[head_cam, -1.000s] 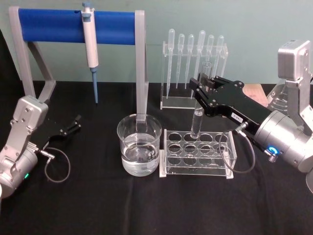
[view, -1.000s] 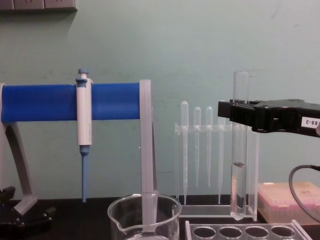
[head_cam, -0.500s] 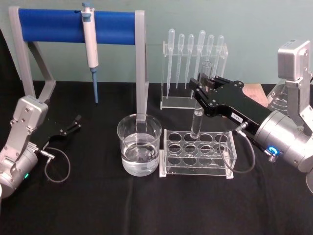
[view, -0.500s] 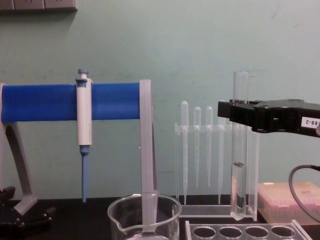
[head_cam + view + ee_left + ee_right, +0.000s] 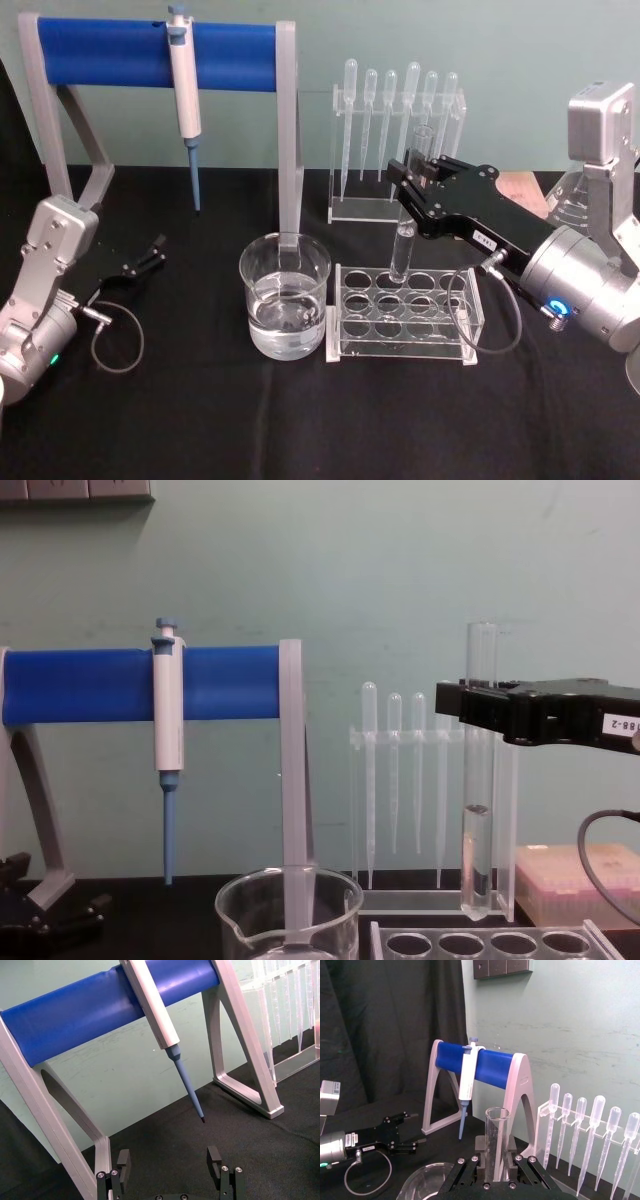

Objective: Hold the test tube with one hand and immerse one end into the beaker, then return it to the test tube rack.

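Below our right pincer (image 5: 408, 182) stands the test tube rack (image 5: 400, 345) on the table (image 5: 300, 420), with the beaker (image 5: 262, 300) of clear liquid just beside it, to the pincer's left. We grip the test tube (image 5: 403, 250) upright, jaws clamped on its upper part, its round bottom just above the rack's back row. Behind the pincer hang the pipettes (image 5: 395, 100). Far to its left, our left pincer (image 5: 150, 252) rests with its fingers apart.
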Available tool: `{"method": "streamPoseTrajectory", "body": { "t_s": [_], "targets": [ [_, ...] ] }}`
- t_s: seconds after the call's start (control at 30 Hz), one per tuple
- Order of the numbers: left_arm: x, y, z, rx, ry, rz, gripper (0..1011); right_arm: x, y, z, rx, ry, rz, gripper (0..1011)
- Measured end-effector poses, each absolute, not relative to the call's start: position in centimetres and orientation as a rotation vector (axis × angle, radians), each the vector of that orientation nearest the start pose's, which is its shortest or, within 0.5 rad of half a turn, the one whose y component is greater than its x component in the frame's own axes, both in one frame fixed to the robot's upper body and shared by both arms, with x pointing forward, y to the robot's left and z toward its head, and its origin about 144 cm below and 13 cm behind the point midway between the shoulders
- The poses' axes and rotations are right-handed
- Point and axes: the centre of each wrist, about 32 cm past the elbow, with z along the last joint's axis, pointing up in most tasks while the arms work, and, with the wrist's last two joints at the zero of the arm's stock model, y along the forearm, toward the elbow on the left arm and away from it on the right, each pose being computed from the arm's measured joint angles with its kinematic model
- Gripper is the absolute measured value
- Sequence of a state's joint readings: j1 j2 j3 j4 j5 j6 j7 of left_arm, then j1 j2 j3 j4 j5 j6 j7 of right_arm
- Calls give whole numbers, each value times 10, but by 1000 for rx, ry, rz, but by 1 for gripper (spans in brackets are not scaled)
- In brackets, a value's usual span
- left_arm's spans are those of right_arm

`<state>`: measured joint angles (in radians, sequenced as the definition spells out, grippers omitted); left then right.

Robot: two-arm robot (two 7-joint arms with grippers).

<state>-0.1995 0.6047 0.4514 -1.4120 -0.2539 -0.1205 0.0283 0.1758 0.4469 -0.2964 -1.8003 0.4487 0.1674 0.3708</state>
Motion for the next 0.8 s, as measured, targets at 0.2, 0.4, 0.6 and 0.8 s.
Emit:
{"method": "streamPoseTrajectory", "body": {
  "t_s": [0.2,0.4,0.6,0.8],
  "targets": [
    [489,310,1140,304,-285,1248,1000,478,-240,1253,27,-88,-834,225],
    [489,310,1140,305,-285,1248,1000,478,-240,1253,27,-88,-834,225],
    [489,310,1140,304,-285,1248,1000,478,-240,1253,27,-88,-834,225],
    [489,310,1140,305,-285,1248,1000,478,-240,1253,27,-88,-834,226]
  ]
}}
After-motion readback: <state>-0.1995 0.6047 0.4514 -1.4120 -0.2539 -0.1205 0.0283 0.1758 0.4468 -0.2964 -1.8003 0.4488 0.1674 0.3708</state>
